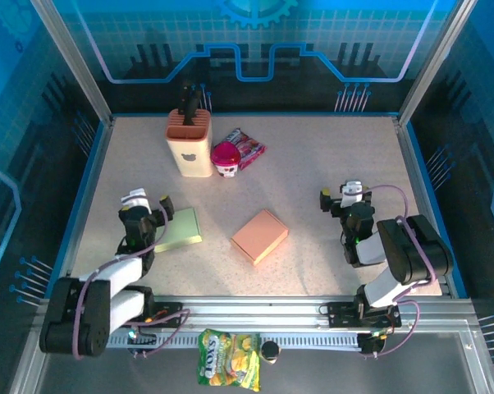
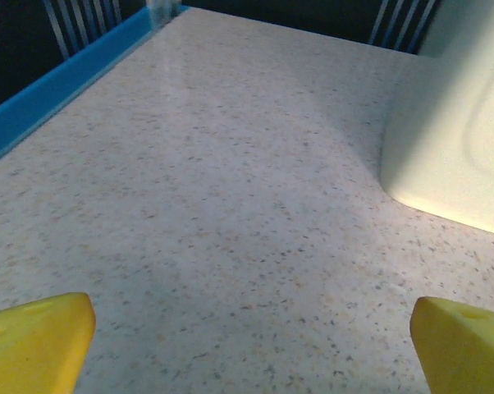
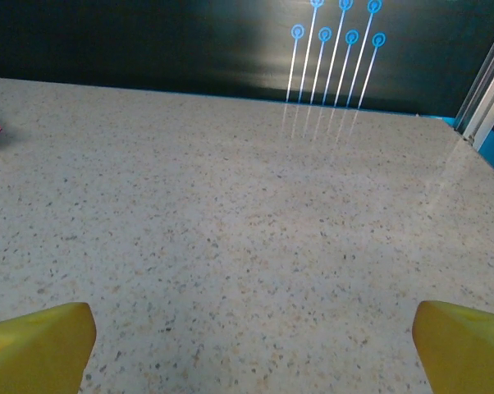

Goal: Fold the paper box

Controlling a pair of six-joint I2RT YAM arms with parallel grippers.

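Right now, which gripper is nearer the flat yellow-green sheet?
Left. The left gripper is at the far left corner of the yellow-green sheet; the right gripper is far off to its right.

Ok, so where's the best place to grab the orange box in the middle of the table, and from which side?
Probably its right-hand corner, coming in low from the right. The orange box lies flat and turned diagonally, so that corner points toward the open right tool, with bare table between them. The flat top gives nothing to pinch; the thin edge does.
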